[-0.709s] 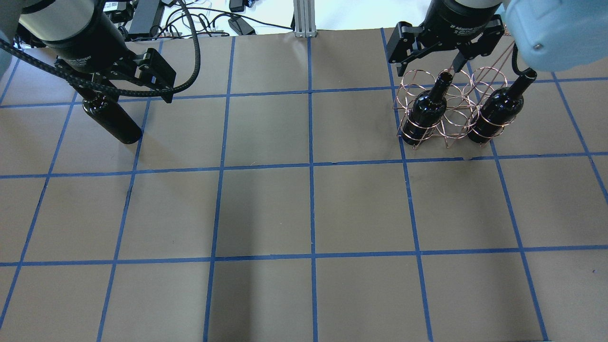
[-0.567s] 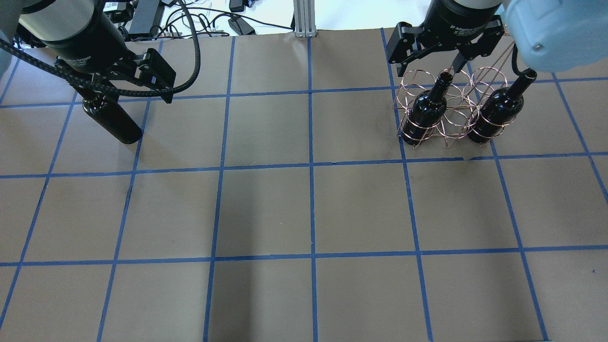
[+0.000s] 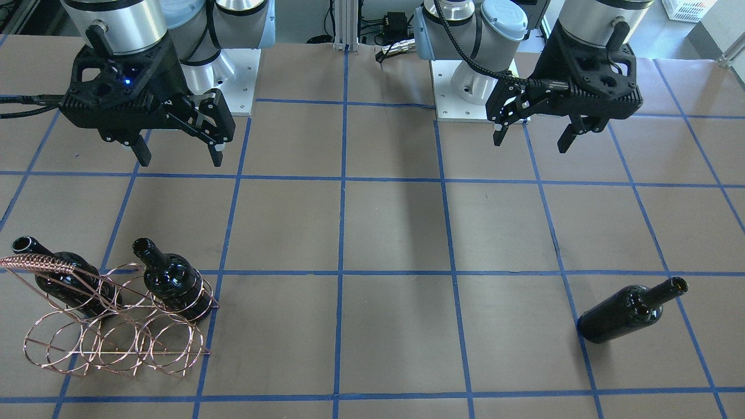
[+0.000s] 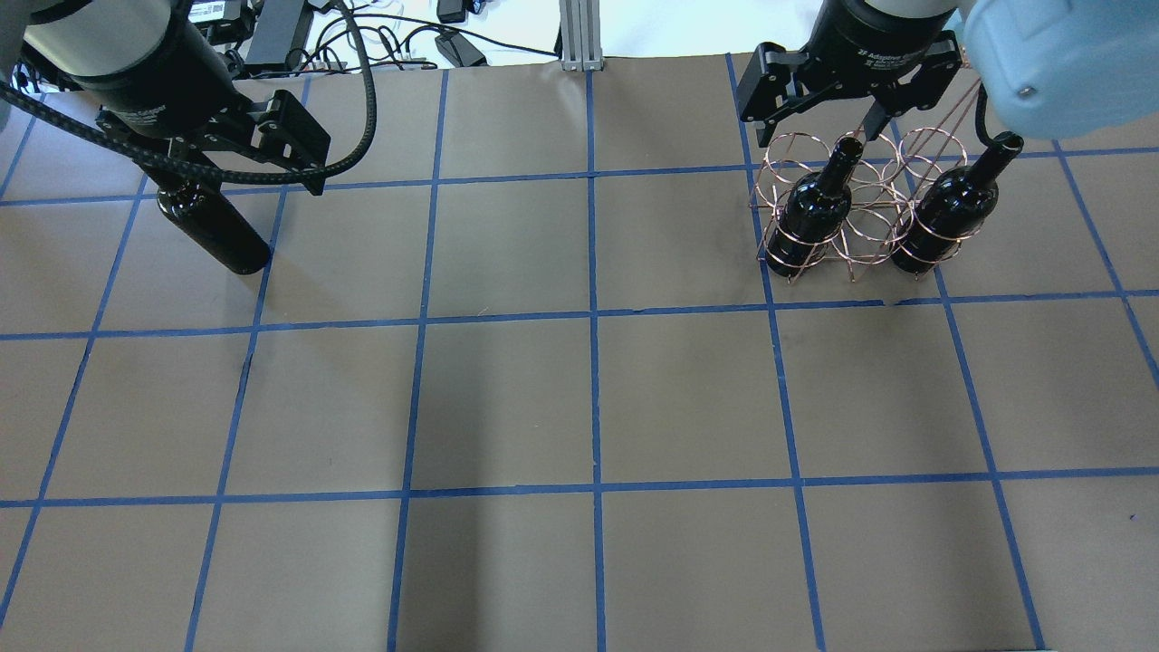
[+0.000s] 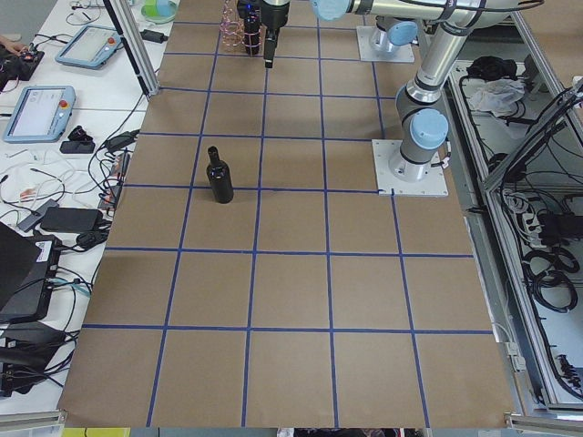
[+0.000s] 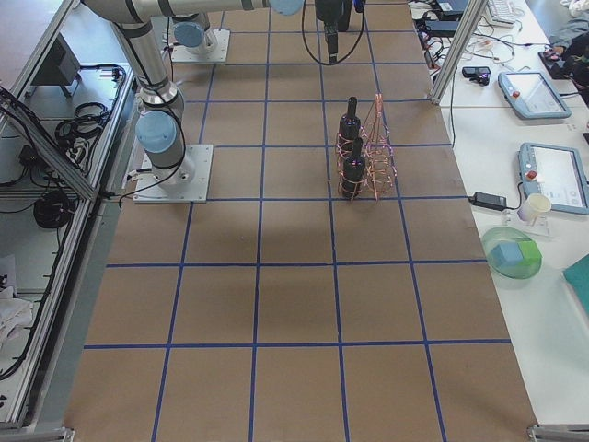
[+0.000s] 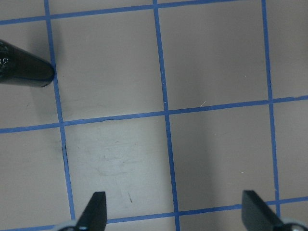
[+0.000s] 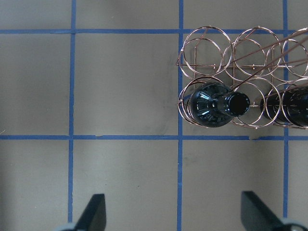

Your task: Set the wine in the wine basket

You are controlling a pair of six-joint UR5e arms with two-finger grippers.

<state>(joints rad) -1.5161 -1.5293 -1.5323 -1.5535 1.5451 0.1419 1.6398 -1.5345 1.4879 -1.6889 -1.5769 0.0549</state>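
The wine [image 3: 631,311] stands well apart from the spread left tool [image 3: 531,144].

From my console I count three dark wine bottles. Seen from the front-facing camera, two stand in the basket, the near bottle [image 3: 174,285] at its 1 o'clock and the far bottle [image 3: 64,282] at its 11 o'clock. The lone bottle [image 3: 628,311] is at the table's 4 o'clock. There is one wire basket [image 3: 38,263], at 8 o'clock. There are two grippers: the left gripper [image 3: 529,142] at 1 o'clock and the right gripper [image 3: 180,160] at 11 o'clock.
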